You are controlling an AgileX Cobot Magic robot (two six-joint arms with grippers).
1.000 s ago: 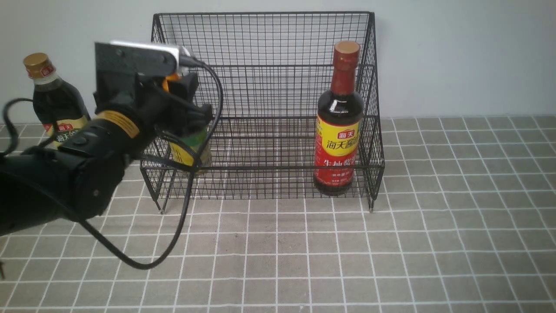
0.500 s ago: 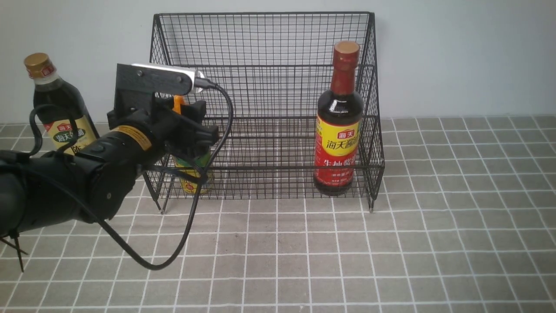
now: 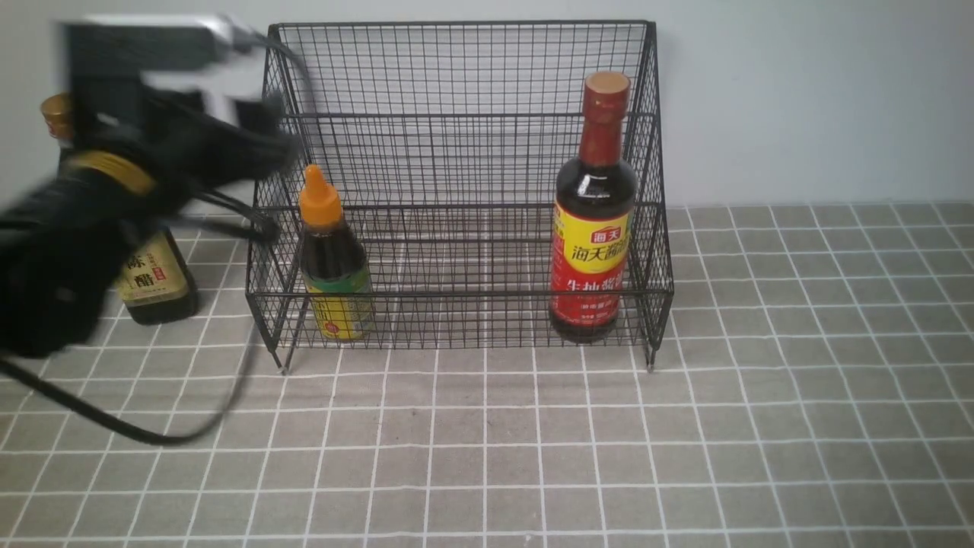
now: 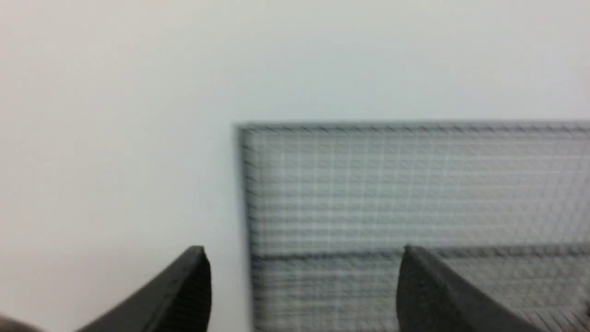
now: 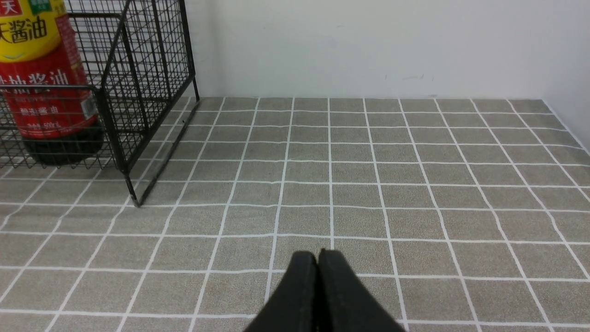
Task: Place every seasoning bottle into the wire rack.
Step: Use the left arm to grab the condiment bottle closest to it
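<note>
The black wire rack (image 3: 456,27) stands against the back wall. Inside it on the left stands the short seasoning bottle with the orange pointed cap (image 3: 332,266), free of any gripper. The tall bottle with a red neck (image 3: 595,228) stands inside on the right, its red label (image 5: 41,69) also filling a corner of the right wrist view. The gold-capped bottle (image 3: 156,278) stands on the table left of the rack, mostly hidden by my blurred left arm. My left gripper (image 4: 304,252) is open and empty, raised by the rack's upper left corner (image 4: 415,184). My right gripper (image 5: 318,253) is shut and empty, low over the tiles.
The table is covered in a grey tiled cloth (image 3: 609,441). A white wall runs behind the rack. My left arm's cable (image 3: 137,438) droops to the cloth at the front left. The rack's right leg (image 5: 133,198) stands near my right gripper's view.
My left gripper opened, let go of the short orange-capped bottle inside the rack, and swung up and back to the left. The bottle stays standing. The right arm has not moved.
</note>
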